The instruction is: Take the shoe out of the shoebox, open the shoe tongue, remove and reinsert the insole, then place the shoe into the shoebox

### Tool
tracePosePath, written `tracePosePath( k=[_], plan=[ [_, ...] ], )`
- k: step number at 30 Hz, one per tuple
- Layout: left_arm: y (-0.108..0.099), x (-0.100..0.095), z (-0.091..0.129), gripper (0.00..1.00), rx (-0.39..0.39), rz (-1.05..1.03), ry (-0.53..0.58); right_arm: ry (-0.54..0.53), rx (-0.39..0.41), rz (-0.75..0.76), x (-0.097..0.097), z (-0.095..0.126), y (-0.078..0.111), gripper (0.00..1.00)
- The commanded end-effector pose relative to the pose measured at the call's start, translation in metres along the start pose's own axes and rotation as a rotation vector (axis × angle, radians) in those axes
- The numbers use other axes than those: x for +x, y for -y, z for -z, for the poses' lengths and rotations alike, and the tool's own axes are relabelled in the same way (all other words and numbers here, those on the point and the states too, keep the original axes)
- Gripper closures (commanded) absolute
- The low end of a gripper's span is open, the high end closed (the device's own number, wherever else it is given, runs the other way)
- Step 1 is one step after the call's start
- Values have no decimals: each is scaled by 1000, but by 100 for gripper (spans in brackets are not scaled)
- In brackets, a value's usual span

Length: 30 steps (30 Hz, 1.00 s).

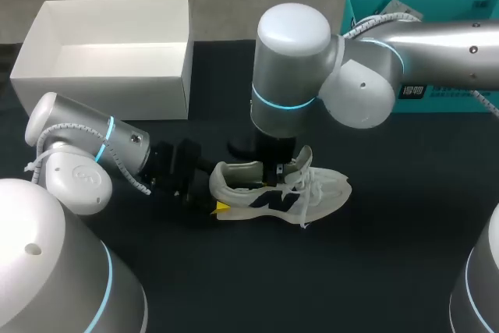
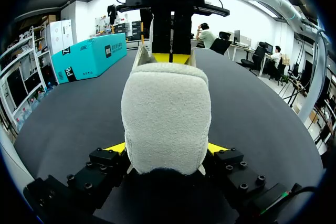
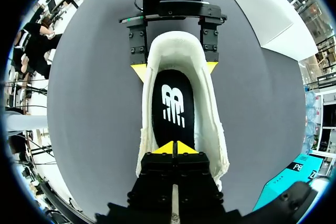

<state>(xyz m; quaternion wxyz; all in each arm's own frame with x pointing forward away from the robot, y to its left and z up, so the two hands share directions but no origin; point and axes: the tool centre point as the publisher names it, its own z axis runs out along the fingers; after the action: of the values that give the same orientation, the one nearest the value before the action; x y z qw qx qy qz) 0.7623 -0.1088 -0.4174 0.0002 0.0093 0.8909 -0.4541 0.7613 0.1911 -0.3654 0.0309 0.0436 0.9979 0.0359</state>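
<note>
The shoe [image 1: 281, 193] lies upright on the black table [image 1: 351, 271], out of the white shoebox [image 1: 101, 91], which stands well apart towards the far left corner (a teal box [image 1: 437, 99] sits at the far right). My left gripper [image 2: 167, 150] pinches the padded heel [image 2: 165, 114], one yellow fingertip [image 2: 116, 147] pressed against each side. My right gripper [image 3: 174, 148] reaches down from above into the shoe's opening, its yellow tips pressed together just over the black insole [image 3: 172, 106], which lies flat inside. Whether those tips have caught anything between them, I cannot tell. The laces hang loose around the forefoot.
</note>
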Motion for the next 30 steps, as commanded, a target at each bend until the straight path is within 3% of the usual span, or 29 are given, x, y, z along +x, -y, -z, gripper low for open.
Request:
tracePosePath(
  k=[1,16,30],
  plan=[
    [0,1,0,100,-2,0,3,17,-1,-4,1,-7,-1,100],
    [0,1,0,100,-2,0,3,106,4,-45,-5,-34,-3,100],
    [0,1,0,100,-2,0,3,130,12,-33,-16,-33,-9,100]
  ],
)
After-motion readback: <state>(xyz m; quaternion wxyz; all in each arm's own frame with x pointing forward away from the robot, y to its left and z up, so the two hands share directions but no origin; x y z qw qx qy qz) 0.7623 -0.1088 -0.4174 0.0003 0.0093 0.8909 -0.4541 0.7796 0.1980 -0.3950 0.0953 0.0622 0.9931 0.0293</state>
